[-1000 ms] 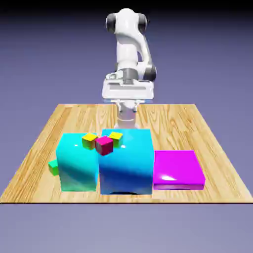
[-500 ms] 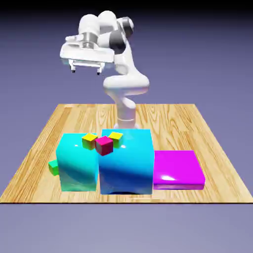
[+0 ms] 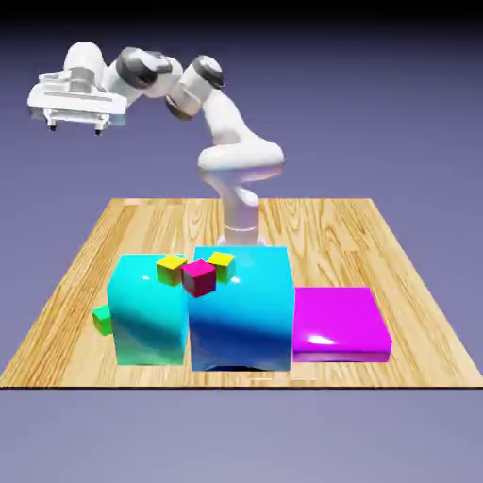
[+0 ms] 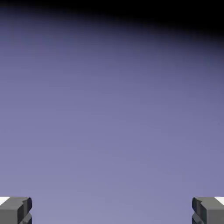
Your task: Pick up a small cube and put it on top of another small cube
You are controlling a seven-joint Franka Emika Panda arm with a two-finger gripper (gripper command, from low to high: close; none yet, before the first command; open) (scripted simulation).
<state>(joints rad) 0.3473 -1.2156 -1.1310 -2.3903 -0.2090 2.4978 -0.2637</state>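
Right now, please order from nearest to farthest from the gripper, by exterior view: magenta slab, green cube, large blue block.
1. Green cube: exterior view's left.
2. Large blue block: middle.
3. Magenta slab: right of it, farthest.

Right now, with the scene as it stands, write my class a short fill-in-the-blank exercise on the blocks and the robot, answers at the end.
1. The gripper is ____, with nothing between its fingertips.
2. The flat block on the table is coloured ____.
3. The small green cube lies beside the large block at the exterior view's far ____.
4. The number of small yellow cubes in view is ____.

Missing words: open; magenta; left; two
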